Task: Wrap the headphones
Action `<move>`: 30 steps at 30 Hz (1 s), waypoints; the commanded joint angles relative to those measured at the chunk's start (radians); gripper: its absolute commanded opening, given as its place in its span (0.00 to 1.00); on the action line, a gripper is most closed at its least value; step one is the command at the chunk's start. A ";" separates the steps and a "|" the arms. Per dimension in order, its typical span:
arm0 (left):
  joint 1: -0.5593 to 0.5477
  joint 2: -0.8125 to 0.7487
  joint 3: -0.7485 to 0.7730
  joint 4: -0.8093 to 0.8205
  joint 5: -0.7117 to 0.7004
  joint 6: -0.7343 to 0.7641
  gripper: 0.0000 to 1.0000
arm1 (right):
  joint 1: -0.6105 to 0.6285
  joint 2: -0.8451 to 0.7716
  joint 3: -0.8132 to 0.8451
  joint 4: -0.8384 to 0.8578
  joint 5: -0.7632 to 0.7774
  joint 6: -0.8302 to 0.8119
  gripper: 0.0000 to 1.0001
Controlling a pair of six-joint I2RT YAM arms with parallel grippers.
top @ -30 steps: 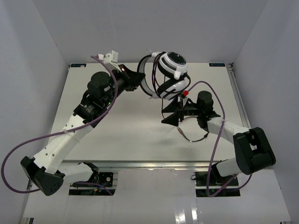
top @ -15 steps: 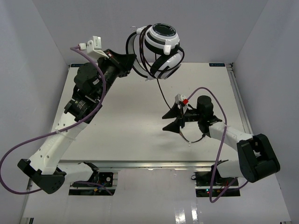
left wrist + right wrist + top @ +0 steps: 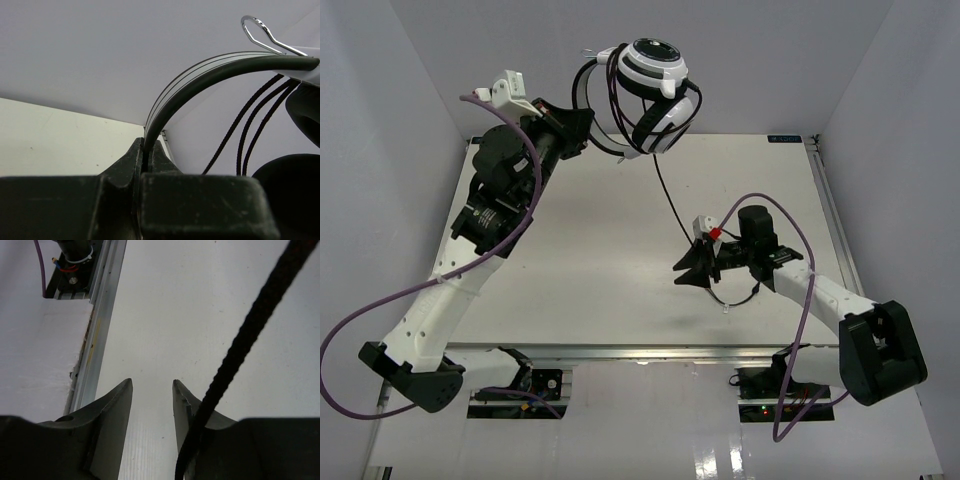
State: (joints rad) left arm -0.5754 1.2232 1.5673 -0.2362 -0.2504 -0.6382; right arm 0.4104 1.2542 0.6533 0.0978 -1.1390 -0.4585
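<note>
The white-and-black headphones [image 3: 655,72] hang high above the table's far edge. My left gripper [image 3: 582,128] is shut on the headband [image 3: 200,82], which is pinched edge-on between the jaws of the left gripper [image 3: 148,145]. Loops of dark cord [image 3: 250,125] cross beside a black ear pad [image 3: 292,195]. The thin cord [image 3: 670,205] drops from the headphones to my right gripper [image 3: 688,270], low over the table. In the right wrist view the cord [image 3: 250,330] runs along the outside of the right finger. The right gripper [image 3: 152,385] is open, with nothing between its jaws.
More cord lies in a loose loop [image 3: 735,298] on the white table [image 3: 570,250] beside the right wrist. A metal rail [image 3: 102,315] borders the table's front edge. Grey walls close in on three sides. Purple arm cables [image 3: 370,310] trail off both arms.
My left arm has lifted the headphones higher and to the left, stretching the cord. The right gripper has eased down and right, and its jaws have narrowed.
</note>
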 commanded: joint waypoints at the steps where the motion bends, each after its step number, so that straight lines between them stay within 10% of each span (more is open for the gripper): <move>1: 0.021 -0.042 0.020 0.074 -0.029 -0.028 0.00 | 0.009 -0.041 0.023 -0.135 0.007 -0.117 0.42; 22: 0.025 -0.090 -0.057 0.097 0.072 -0.058 0.00 | 0.009 0.017 0.145 -0.250 0.130 -0.217 0.68; 30: 0.025 -0.106 -0.069 0.092 0.081 -0.049 0.00 | 0.010 0.083 0.208 -0.277 0.115 -0.236 0.60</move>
State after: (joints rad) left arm -0.5545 1.1825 1.4894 -0.2329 -0.1884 -0.6517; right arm 0.4156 1.3271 0.8160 -0.1584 -1.0156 -0.6657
